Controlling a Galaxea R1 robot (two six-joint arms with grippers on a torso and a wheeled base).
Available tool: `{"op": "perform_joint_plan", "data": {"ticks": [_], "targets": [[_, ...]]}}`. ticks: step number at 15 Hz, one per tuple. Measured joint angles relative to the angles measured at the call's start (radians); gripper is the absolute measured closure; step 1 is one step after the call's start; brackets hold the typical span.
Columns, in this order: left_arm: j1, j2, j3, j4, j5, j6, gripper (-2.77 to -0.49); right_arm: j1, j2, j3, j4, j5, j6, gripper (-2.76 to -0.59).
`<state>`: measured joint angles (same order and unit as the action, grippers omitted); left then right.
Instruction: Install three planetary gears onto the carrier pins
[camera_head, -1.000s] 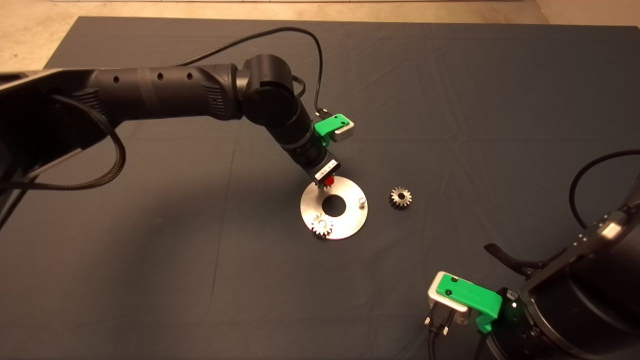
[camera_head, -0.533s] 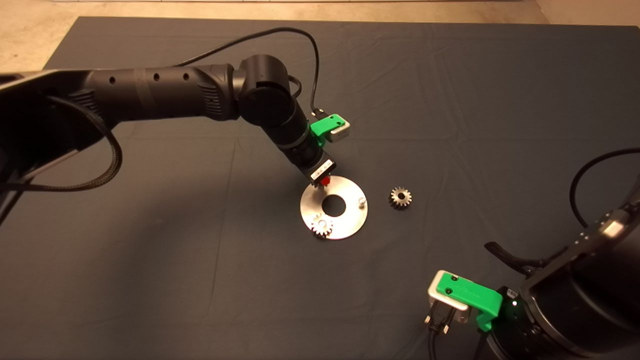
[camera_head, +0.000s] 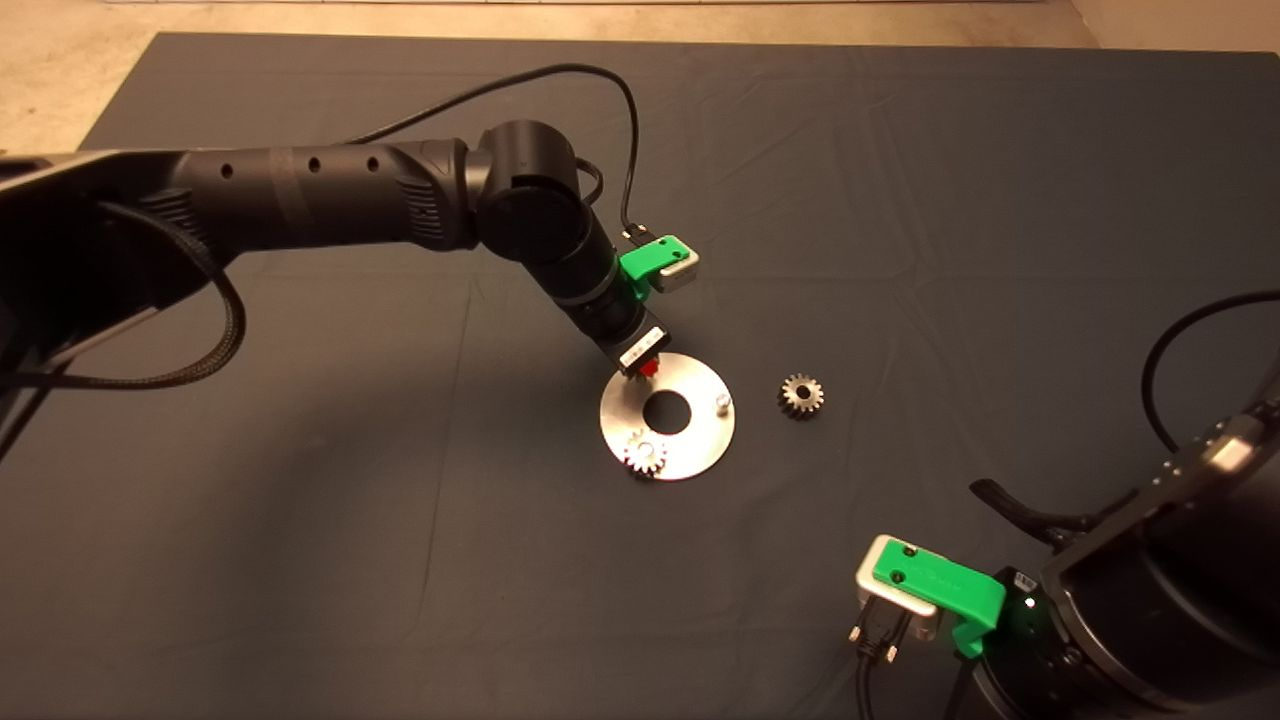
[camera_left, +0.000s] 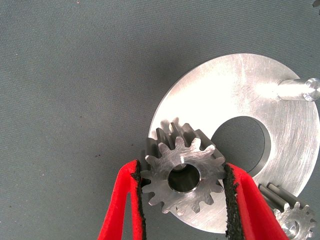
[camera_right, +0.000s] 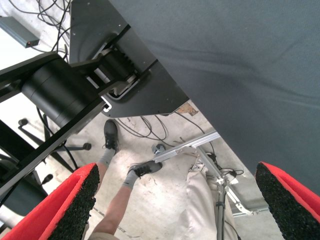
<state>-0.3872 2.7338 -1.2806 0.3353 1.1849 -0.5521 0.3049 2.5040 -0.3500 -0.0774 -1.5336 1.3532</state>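
Where the left gripper (camera_left: 183, 197) shows up closest, in the left wrist view, its two red fingers (camera_left: 122, 210) pinch one planetary gear (camera_left: 183, 175) btwn the black pads, one pad on each side of the toothed rim. Gear's centre hole faces the camera; something metallic shows inside the bore, but can't tell if it's a pin. The held gear sits over the near rim of the carrier disc (camera_left: 240, 90), overlapping the metal, w/ part of its teeth hanging past the disc edge over the mat (camera_left: 75, 75).

Just beyond, at the frame corner, a 2nd gear (camera_left: 295, 220) sits on the disc. Further out, past the disc's round centre hole, one bare carrier pin (camera_left: 300, 90) stands up from the plate, nothing on it.

Head view: left gripper (camera_head: 648, 368) comes in from the left arm, tip down at the far-left edge of the disc (camera_head: 700, 440). The seated gear (camera_head: 645, 455) is on the disc's near-left side; the bare pin (camera_head: 723, 402) on its right side. The 3rd gear (camera_head: 800, 394) lies loose on the mat, just right of the disc, apart from it.

Right gripper (camera_head: 930, 590) is parked at lower right, well apart from the disc. Its fingers (camera_right: 75, 200) are spread wide w/ nothing btwn them; beyond them, mat edge, floor, and a person's legs and shoes (camera_right: 111, 135).
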Motion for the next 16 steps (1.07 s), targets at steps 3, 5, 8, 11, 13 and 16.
{"op": "perform_joint_plan", "data": {"ticks": [3, 5, 8, 11, 13, 16], "targets": [[0.000, 0.000, 0.000, 0.000, 0.000, 0.000, -0.67, 0.000, 0.000, 0.000, 0.000, 0.000, 0.000, -2.33], [0.000, 0.000, 0.000, 0.000, 0.000, 0.000, -0.67, 0.000, 0.000, 0.000, 0.000, 0.000, 0.000, -2.33], [0.000, 0.000, 0.000, 0.000, 0.000, 0.000, -0.69, 0.000, 0.000, 0.000, 0.000, 0.000, -0.002, -2.33], [0.000, 0.000, 0.000, 0.000, 0.000, 0.000, -0.82, 0.000, 0.000, 0.000, 0.000, 0.000, -0.002, -2.33], [0.000, 0.000, 0.000, 0.000, 0.000, 0.000, -0.92, 0.000, 0.000, 0.000, 0.000, 0.000, -0.002, -2.33], [0.000, 0.000, 0.000, -0.003, -0.001, 0.000, -1.03, 0.000, 0.000, 0.000, 0.000, 0.000, -0.002, -2.33]]}}
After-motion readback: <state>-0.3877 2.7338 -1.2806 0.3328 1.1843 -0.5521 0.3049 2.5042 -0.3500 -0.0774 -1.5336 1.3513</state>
